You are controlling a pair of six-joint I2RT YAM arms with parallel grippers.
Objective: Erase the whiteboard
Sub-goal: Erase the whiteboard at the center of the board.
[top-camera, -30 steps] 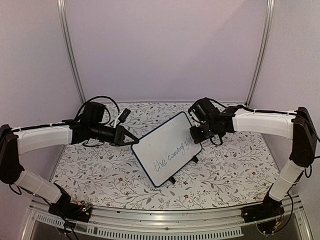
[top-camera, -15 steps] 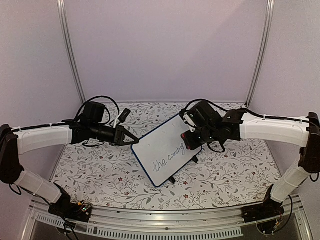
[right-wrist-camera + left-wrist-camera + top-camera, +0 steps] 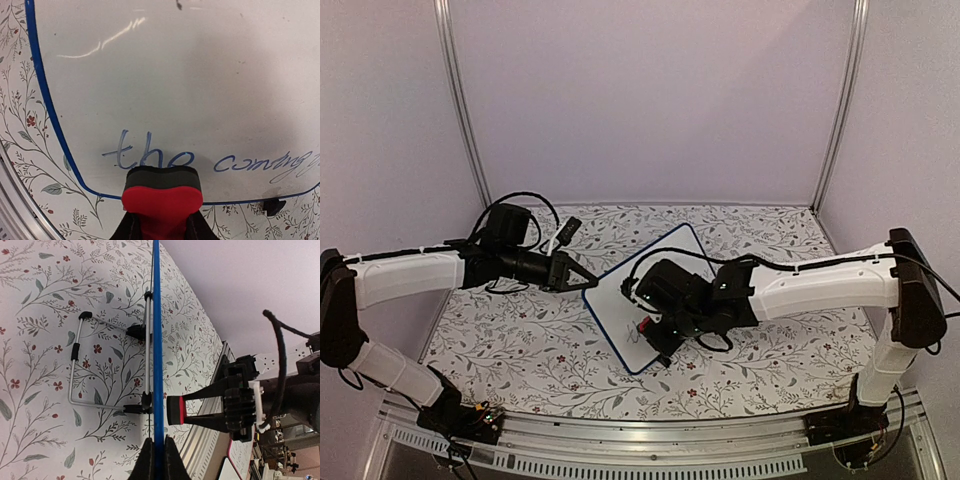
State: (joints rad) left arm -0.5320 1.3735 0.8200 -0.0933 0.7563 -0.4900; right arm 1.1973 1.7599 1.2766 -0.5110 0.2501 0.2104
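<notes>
The left gripper (image 3: pixel 158 460) has its fingers pressed together on the board's (image 3: pixel 150 65) thin blue frame, pinching the left edge. From its wrist camera the board shows edge-on as one blue line. The right gripper (image 3: pixel 160 231) is clamped on a red eraser (image 3: pixel 162 192), dark felt side forward. The felt is held just off the white face at the foot of the word "the" (image 3: pixel 147 156) and covers the bottoms of its letters.

A second ago the right arm was at the board's far right corner, with the eraser near the end of the written line. Half a second ago it was a little further along. Now it has swept across to the near-left end and hides most of the board from above. The left arm and the board have not shifted in that time.

The board stands in the middle of the floral table (image 3: pixel 520 350), turned diagonally and leaning back on a wire stand (image 3: pixel 75 365) with black tips. It is white, with rounded corners and a dark-blue rim. Blue handwriting runs along its lower part, "the coming", then more that goes out of the right wrist view. The letters there are still legible and unsmeared. Above the writing the face is bare, apart from a streak of glare and a small dark speck near the top edge.
</notes>
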